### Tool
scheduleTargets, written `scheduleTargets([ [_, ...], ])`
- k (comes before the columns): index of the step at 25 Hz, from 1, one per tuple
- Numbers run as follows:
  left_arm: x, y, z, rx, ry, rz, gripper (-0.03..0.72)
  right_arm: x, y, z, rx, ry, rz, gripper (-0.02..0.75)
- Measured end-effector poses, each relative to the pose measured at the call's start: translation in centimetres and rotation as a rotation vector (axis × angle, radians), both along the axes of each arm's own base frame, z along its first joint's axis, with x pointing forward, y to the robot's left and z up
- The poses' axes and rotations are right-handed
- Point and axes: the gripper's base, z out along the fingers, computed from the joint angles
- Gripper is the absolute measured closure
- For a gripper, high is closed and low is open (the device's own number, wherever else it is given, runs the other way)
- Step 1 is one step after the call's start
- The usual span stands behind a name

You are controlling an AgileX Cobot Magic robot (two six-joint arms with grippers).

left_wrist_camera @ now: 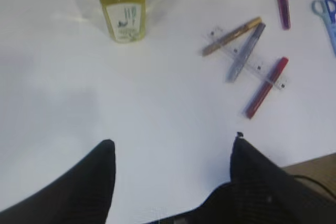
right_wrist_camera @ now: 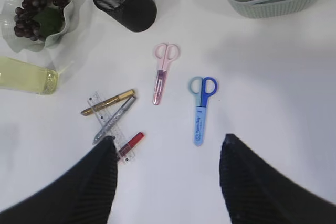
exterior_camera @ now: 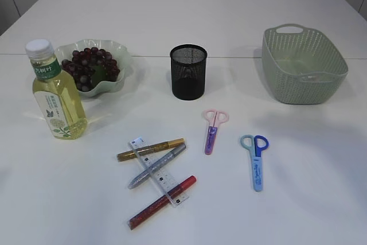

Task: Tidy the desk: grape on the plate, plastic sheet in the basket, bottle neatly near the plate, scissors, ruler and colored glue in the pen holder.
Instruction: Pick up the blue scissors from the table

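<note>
The left gripper (left_wrist_camera: 172, 153) hangs above bare table (left_wrist_camera: 105, 103) with its jaws spread apart and nothing between them; beyond it lie the red glue pen (left_wrist_camera: 266, 87), the silver glue pen (left_wrist_camera: 245, 52) and the gold glue pen (left_wrist_camera: 231, 36), crossed by the clear ruler (left_wrist_camera: 247, 59), and further off stands the bottle (left_wrist_camera: 122, 4) of yellow drink. The right gripper (right_wrist_camera: 167, 144) also hovers with jaws apart and empty; just ahead of it lies the blue scissors (right_wrist_camera: 202, 109), and beside those the pink scissors (right_wrist_camera: 162, 71); to their left the ruler rests among the three pens. Further out the black mesh pen holder (right_wrist_camera: 125, 0) stands upright at the middle of the table; the grapes (right_wrist_camera: 39, 2) already lie on the wavy glass plate (exterior_camera: 127, 61), the bottle upright just beside it; the green basket (exterior_camera: 304, 64) sits well apart at the right, with something pale and clear inside that is hard to make out.
</note>
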Motion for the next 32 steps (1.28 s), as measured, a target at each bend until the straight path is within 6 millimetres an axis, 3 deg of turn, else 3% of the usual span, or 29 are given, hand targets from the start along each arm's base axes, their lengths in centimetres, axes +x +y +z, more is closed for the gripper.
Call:
scheduleTargets([
  [5,-0.3,0.1,-0.2,-0.028,0.061,0.056,0.196,0.9,0.4,-0.6,0.042,0.035,0.003,0.253],
  [14,-0.6,-0.2,-0.2,-0.087,0.083,0.088,0.200,1.6,-0.6,-1.6,-0.047,0.077,-0.074,0.257],
  [19,-0.6,-0.3,-0.1,-0.096,0.085,0.089,0.201,2.3,0.2,-4.3,-0.104,0.188,-0.147,0.302],
  [24,-0.6,-0.3,-0.1,-0.098,0.083,0.088,0.201,3.5,3.8,-6.6,-0.113,0.287,-0.115,0.330],
  [28,-0.7,-0.2,-0.1,-0.098,0.081,0.088,0.201,6.1,5.9,-10.3,-0.180,0.401,-0.087,0.332],
  [32,-0.7,-0.2,-0.1,-0.098,0.081,0.088,0.201,8.2,6.7,-14.0,-0.239,0.501,-0.077,0.332],
])
